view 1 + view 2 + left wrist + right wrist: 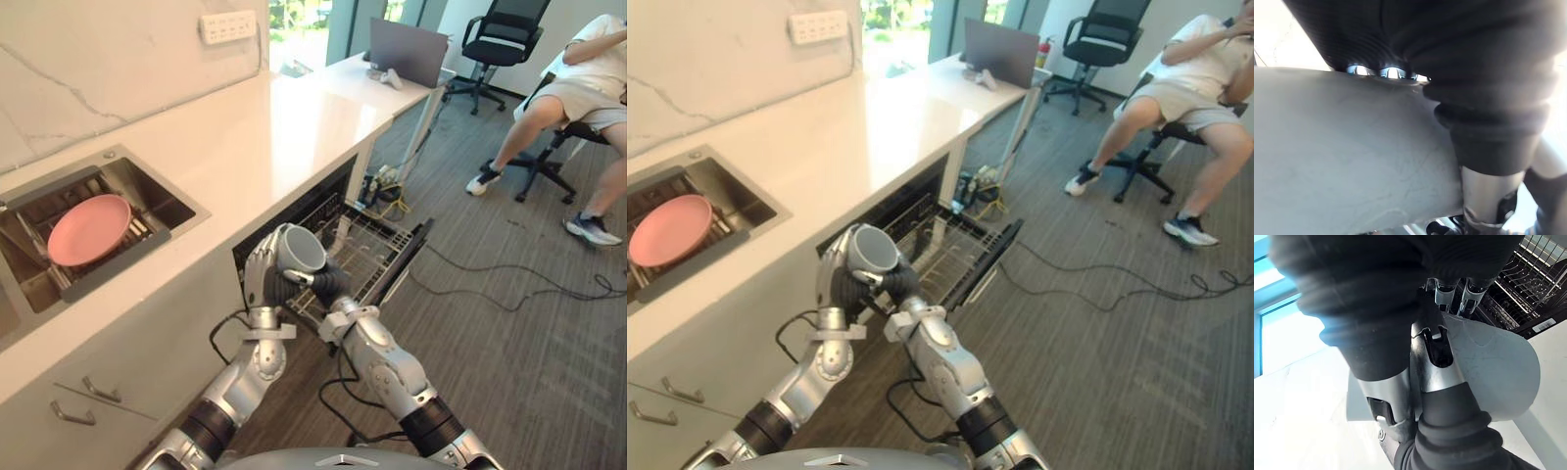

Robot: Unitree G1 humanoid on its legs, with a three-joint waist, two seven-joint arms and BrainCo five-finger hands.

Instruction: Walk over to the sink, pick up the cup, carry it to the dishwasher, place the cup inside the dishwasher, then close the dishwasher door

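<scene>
White counter (pixel 294 127) runs along the robot's left under a marble-look wall with an outlet strip (pixel 228 26). Grey carpet on the right, cables (pixel 509 284) trailing over it.

Sink (pixel 162 201) is set in the counter, well to the left of the hands. A pink plate (pixel 88 228) lies in it.

Dishwasher (pixel 294 211) sits under the counter. Its door (pixel 407 259) is down and the wire rack (pixel 377 245) is pulled out over the door.

Cup (pixel 299 250): grey, held up in front of the dishwasher opening and over the near corner of the rack, not resting in it. It is tilted, its mouth turned up toward the head camera and its dark inside showing.

Left hand (pixel 260 269): on the cup's left side, fingers curled round the wall. Its wrist view has the cup wall (pixel 1352 156) pressed close under the fingers.

Right hand (pixel 331 284): at the cup's lower right, touching it. In its wrist view the thumb lies across the cup (pixel 1498 372) with the fingers still spread beside the cup wall, only starting to close. Rack wires (pixel 1533 279) show past the fingers.

Far end of the room: a desk butts against the counter, with a black office chair (pixel 505 39) behind it. A person (pixel 578 78) in light clothes sits on another chair at far right, well apart from the robot.
</scene>
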